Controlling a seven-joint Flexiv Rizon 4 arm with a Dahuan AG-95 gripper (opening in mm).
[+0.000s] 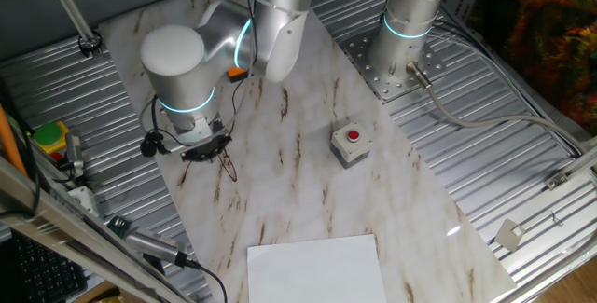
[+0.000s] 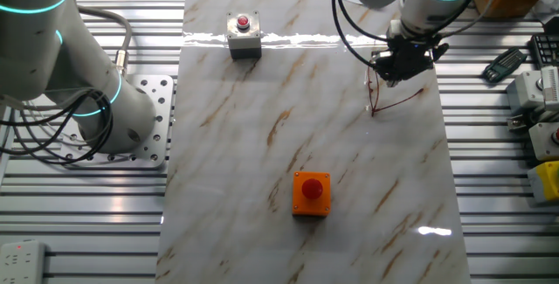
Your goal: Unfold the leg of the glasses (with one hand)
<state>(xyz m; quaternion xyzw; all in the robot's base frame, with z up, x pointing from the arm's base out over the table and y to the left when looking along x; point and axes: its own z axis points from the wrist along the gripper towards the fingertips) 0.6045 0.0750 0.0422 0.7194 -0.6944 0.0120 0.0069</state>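
One gripper (image 2: pixel 395 67) low over glasses (image 2: pixel 389 100) | jaw opening and grip: cannot tell | grey button box (image 2: pixel 244 35) well apart

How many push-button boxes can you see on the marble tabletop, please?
2: a grey box with a red button toward the far end, and an orange box near the middle; others may be hidden.

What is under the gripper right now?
The glasses lie on the marble tabletop beneath the gripper, one thin leg angling outward. The gripper body covers part of the frame, so whether the jaws are gripping it cannot be seen.
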